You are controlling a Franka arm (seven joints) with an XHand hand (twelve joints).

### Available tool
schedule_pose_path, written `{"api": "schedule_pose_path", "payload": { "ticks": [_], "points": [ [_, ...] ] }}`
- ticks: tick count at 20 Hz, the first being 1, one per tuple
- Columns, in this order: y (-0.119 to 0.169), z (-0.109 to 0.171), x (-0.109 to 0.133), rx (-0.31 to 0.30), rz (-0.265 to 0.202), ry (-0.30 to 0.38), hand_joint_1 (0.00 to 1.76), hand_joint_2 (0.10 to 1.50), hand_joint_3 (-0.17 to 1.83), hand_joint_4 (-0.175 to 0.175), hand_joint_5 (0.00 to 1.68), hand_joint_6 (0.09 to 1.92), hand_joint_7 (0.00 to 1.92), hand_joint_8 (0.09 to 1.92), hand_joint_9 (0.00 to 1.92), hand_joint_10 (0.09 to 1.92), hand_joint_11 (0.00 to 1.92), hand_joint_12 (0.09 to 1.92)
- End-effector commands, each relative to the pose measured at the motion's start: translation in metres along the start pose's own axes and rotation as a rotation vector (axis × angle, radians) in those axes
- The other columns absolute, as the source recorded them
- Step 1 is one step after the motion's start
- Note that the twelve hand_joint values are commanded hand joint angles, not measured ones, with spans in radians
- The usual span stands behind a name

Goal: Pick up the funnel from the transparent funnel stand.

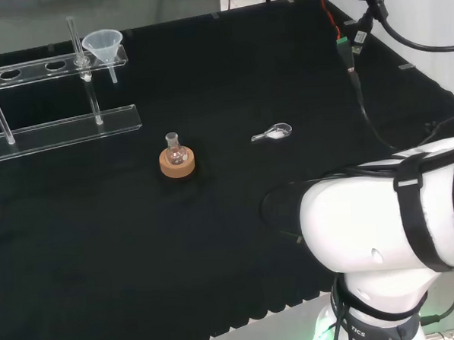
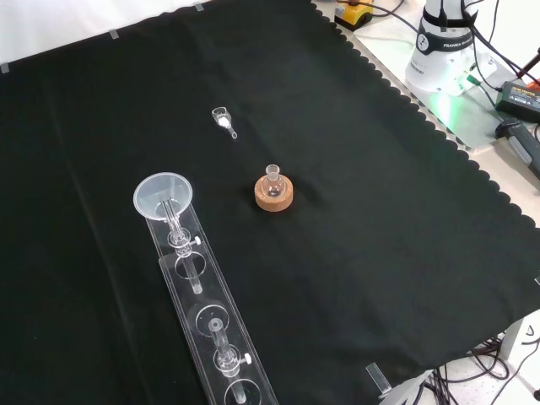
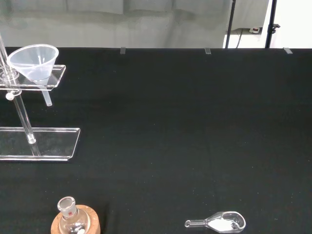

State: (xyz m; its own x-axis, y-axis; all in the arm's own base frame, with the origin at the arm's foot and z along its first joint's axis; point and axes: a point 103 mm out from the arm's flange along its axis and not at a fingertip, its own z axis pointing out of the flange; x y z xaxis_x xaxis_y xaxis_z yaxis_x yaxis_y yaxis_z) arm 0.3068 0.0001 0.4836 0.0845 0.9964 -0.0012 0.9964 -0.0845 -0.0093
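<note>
I cannot tell how the hand is set — the approach looks not yet begun. The funnel [image 1: 103,45] sits upper left in the head view, its stem through the end hole of the transparent funnel stand [image 1: 57,132]. Mid-counter, a small flask [image 1: 175,150] rests on a cork ring [image 1: 176,163] — beside it a glass scoop [image 1: 274,132]. Next: travel to the funnel, then lift it straight up.
</note>
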Motion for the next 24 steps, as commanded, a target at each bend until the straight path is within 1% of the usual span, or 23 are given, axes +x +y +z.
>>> {"api": "schedule_pose_path", "payload": {
  "ticks": [1,3,4,5,6,7,8,9,12,13,15,16,17,19,21,23,24],
  "points": [
    [0.002,0.000,-0.009,-0.015,-0.005,-0.010,0.00,0.83,0.05,0.061,0.00,0.09,0.00,0.09,0.00,0.37,0.00,1.34],
    [0.009,0.003,-0.012,-0.027,-0.022,-0.023,0.00,0.83,0.05,0.079,0.00,0.09,0.00,0.09,0.00,0.40,0.00,1.35],
    [0.014,0.006,-0.010,-0.028,-0.021,-0.029,0.00,0.83,0.05,0.083,0.00,0.09,0.00,0.09,0.00,0.40,0.00,1.35],
    [0.016,0.007,-0.015,-0.029,-0.066,-0.017,0.00,0.83,0.05,0.087,0.00,0.09,0.00,0.09,0.00,0.41,0.00,1.36],
    [0.020,0.010,-0.014,-0.039,-0.072,-0.017,0.00,0.82,0.05,0.089,0.00,0.09,0.00,0.09,0.00,0.40,0.00,1.36],
    [0.025,0.014,-0.012,-0.054,-0.062,-0.018,0.00,0.82,0.05,0.091,0.00,0.09,0.00,0.09,0.00,0.37,0.00,1.36],
    [0.029,0.018,-0.015,-0.071,-0.055,-0.013,0.00,0.82,0.05,0.093,0.00,0.09,0.00,0.09,0.00,0.34,0.00,1.36],
    [0.036,0.024,-0.014,-0.089,-0.054,0.001,0.00,0.82,0.05,0.094,0.00,0.09,0.00,0.09,0.00,0.30,0.00,1.36],
    [0.063,0.041,-0.017,-0.110,-0.039,0.033,0.00,0.83,0.05,0.096,0.00,0.09,0.00,0.09,0.00,0.11,0.00,1.32],
    [0.071,0.046,-0.018,-0.113,-0.035,0.043,0.00,0.83,0.05,0.097,0.00,0.09,0.00,0.09,0.00,0.09,0.00,1.28],
    [0.094,0.058,-0.017,-0.100,-0.024,0.093,0.00,0.83,0.05,0.102,0.00,0.09,0.00,0.09,0.00,0.09,0.00,1.17],
    [0.107,0.064,-0.012,-0.083,-0.014,0.110,0.00,0.83,0.05,0.108,0.00,0.09,0.00,0.09,0.00,0.09,0.00,1.06],
    [0.115,0.068,-0.007,-0.082,-0.015,0.116,0.00,0.82,0.05,0.113,0.00,0.09,0.00,0.09,0.00,0.09,0.00,0.94],
    [0.138,0.073,0.005,-0.083,0.000,0.191,0.00,0.82,0.04,0.121,0.00,0.09,0.00,0.09,0.00,0.09,0.00,0.71],
    [0.155,0.079,0.021,-0.106,0.003,0.189,0.00,0.81,0.04,0.126,0.00,0.09,0.00,0.09,0.00,0.09,0.00,0.61],
    [0.170,0.085,0.038,-0.133,-0.018,0.234,0.00,0.81,0.04,0.130,0.00,0.09,0.00,0.09,0.00,0.09,0.00,0.59],
    [0.179,0.089,0.048,-0.140,-0.028,0.269,0.00,0.81,0.04,0.131,0.00,0.09,0.00,0.09,0.00,0.09,0.00,0.58]
  ]
}}
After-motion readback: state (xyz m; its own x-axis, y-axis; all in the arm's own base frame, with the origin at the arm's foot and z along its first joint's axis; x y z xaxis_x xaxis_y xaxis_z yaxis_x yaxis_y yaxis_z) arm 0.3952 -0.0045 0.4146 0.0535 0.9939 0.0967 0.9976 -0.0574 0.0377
